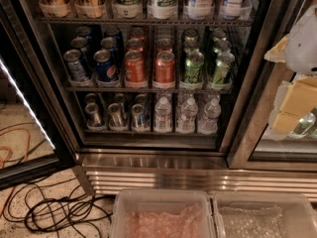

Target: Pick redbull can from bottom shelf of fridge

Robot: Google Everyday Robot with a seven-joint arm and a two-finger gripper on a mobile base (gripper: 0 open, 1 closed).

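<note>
Obs, single cam view; fridge (153, 160) fills most of frame, steel frame w/ louvred base, dark interior, left door (29, 118) swung open w/ a lit strip along its edge. Two clear plastic bins (161, 202) sit on the floor in front of the base; black and orange cables (59, 212) lie loose at lower left.

Racks, top to bottom: tall bottles at the top; then blue Pepsi cans (105, 66), orange cans (133, 68) and green cans (194, 67); then bottom shelf (148, 132), lowest wire rack.

Gripper (297, 100) hangs at the far right edge, white housing above w/ beige parts below, in front of the right-hand frame and outside the open bay; parted wide; nothing seen held.

Bottom shelf contents: water bottles (185, 114) on the right half, three columns; redbull can (138, 117) group on the left half, three columns, slim silver-and-blue, all upright.

Key relation: cans lie left of the gripper and deeper in, at roughly its height in frame; water bottles stand between gripper and cans along the rack; long axis vertical, so a side-on grasp fits. Nearest candidate is the front can of the right column, just beside the bottles.

Judgement: approach not yet begun; tight gap to neighbours is the likely snag.
</note>
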